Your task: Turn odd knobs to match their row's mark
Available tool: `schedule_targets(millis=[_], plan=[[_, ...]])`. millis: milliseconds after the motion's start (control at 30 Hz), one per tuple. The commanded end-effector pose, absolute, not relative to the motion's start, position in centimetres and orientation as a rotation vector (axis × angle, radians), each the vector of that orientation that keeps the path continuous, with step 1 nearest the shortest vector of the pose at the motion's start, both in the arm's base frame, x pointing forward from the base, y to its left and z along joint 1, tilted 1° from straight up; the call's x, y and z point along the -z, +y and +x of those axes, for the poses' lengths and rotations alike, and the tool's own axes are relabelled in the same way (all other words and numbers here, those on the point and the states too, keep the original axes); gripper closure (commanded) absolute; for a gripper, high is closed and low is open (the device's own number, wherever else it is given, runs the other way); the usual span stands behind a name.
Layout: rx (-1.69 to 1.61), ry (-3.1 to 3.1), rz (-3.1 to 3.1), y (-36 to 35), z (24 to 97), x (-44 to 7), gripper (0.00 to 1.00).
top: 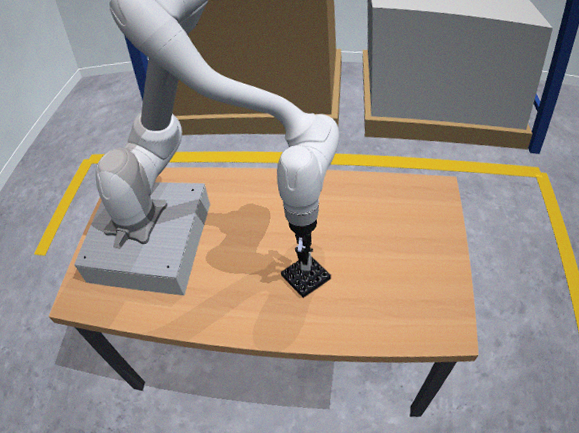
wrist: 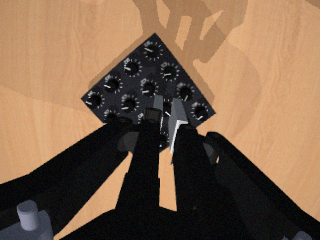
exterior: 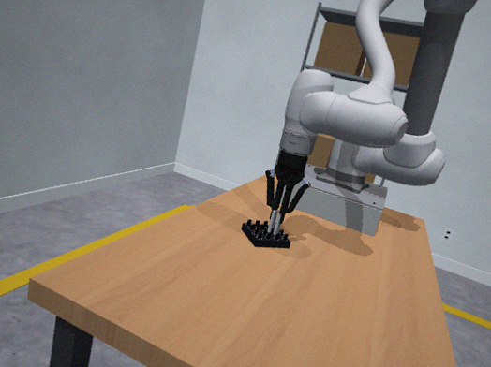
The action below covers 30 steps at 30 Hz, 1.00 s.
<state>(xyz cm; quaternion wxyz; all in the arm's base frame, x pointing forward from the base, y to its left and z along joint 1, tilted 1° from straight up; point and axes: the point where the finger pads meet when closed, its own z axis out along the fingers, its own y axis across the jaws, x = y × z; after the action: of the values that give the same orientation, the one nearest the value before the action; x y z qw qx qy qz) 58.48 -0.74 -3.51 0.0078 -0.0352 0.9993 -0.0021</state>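
The wrist view shows white knob lines [wrist: 149, 50], indistinct in the exterior view.

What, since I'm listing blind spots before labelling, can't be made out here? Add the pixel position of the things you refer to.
- Wrist: several near-corner knobs, hidden behind the gripper [top: 306, 268] [exterior: 273, 233] [wrist: 167, 100].
- Wrist: whether the fingertips touch the knob between them; too small and dark, partly covered by the fingers.
- All views: printed names on the knob box [top: 303, 293] [exterior: 257, 242] [wrist: 150, 68], too small and blurred.
- Top, exterior: knob lines, too small.
- Top, exterior: upper arm [top: 239, 93] [exterior: 355, 116], cut by the top edge.
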Motion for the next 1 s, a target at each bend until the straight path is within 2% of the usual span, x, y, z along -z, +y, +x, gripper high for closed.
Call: schedule_targets(millis=[0,967], plan=[[0.016,3.126,0.063,-0.72,58.48,3.5,0.95],[0.01,3.001,0.867,-0.72,58.48,3.5,0.95]])
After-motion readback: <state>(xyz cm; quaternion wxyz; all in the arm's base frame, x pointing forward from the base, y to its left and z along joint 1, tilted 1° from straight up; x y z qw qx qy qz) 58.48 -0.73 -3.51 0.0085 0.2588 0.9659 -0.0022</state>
